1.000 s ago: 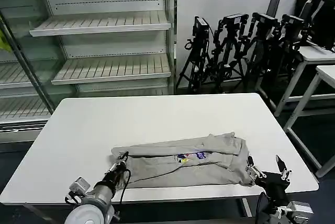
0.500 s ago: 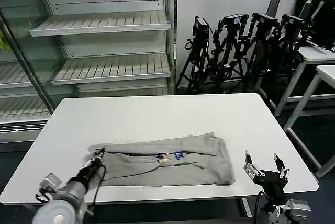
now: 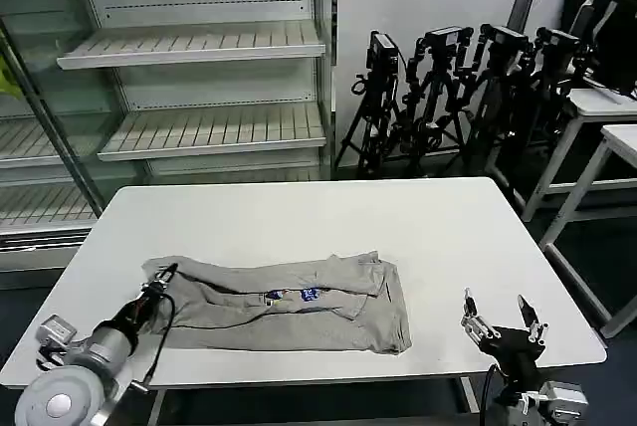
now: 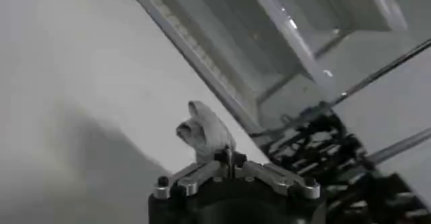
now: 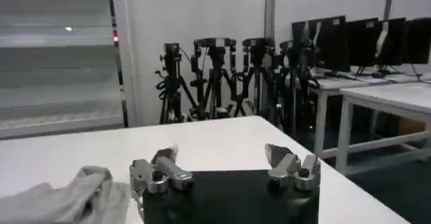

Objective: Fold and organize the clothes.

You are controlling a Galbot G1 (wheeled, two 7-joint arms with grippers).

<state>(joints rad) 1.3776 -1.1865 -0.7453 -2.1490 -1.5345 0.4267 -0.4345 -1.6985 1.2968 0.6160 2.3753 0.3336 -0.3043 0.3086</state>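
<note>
T-shirt [image 3: 284,305] corner clenched in my left gripper [image 3: 159,283] near the table [image 3: 448,232] front edge; my right gripper [image 3: 499,315] hovers released, apart.

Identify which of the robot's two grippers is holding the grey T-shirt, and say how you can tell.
The left gripper: it is shut on the T-shirt's left end, cloth bunched between its fingers. The right gripper sits open, apart from the shirt, near the table's front right edge.

Black-bodied arms with silver metal jaws, grey round left wrist housing, thin black cables.
</note>
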